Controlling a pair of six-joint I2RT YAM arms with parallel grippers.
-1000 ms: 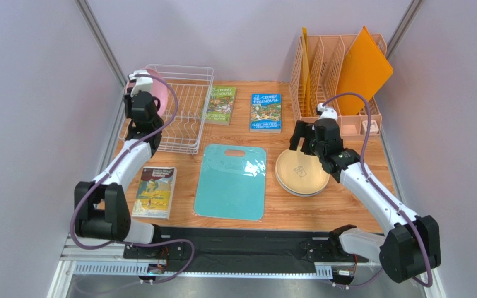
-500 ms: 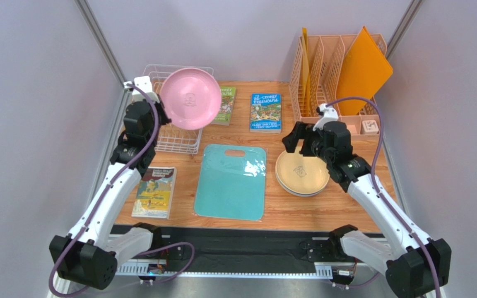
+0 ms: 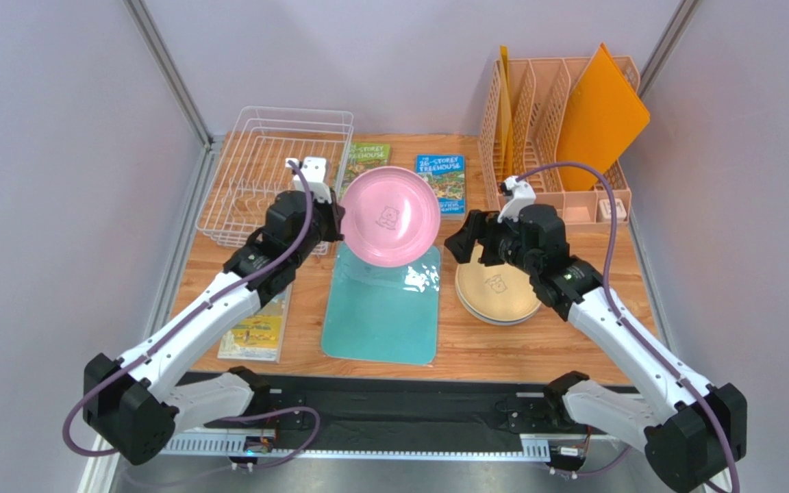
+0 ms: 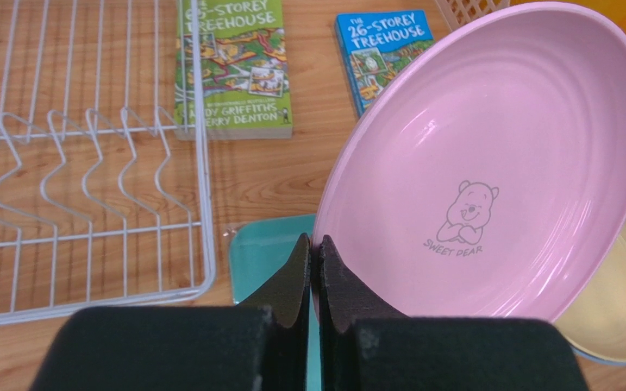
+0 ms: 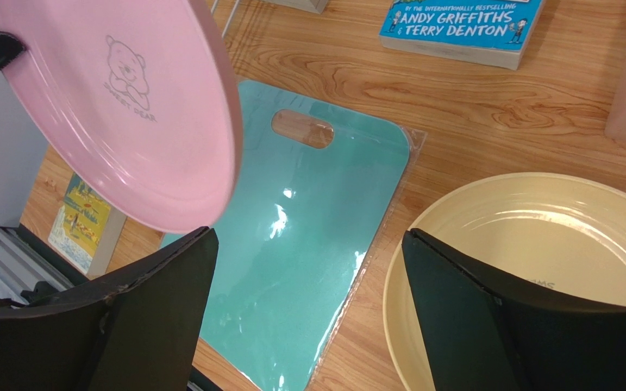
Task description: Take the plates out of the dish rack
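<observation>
From above: the left gripper (image 3: 335,220) is pinched tight on the left rim of the pink plate (image 3: 388,216), carrying it in the air above the far end of the teal board (image 3: 380,313), between the dish rack (image 3: 296,111) and the stacked plates (image 3: 499,290) on the desk (image 3: 563,344). No plate shows in the rack's slots, so this looks like the last one in transit. The right gripper (image 3: 474,242) waits beside the plate, just above the stack.

Left wrist view: both fingers meet on the thin rim with nothing else between them. The plate stands steeply tilted, its hollow face with the bear mark turned towards this camera. Being round, it has no long axis; what matters is the rim line, running away from the grip towards the stack.

Right wrist view: the jaws are spread wide and hold nothing. The pink rim hangs over the left jaw and a tan plate lies under the right one. My read: next comes either a handover at the free rim, or levelling the plate and lowering it squarely onto the stack.
</observation>
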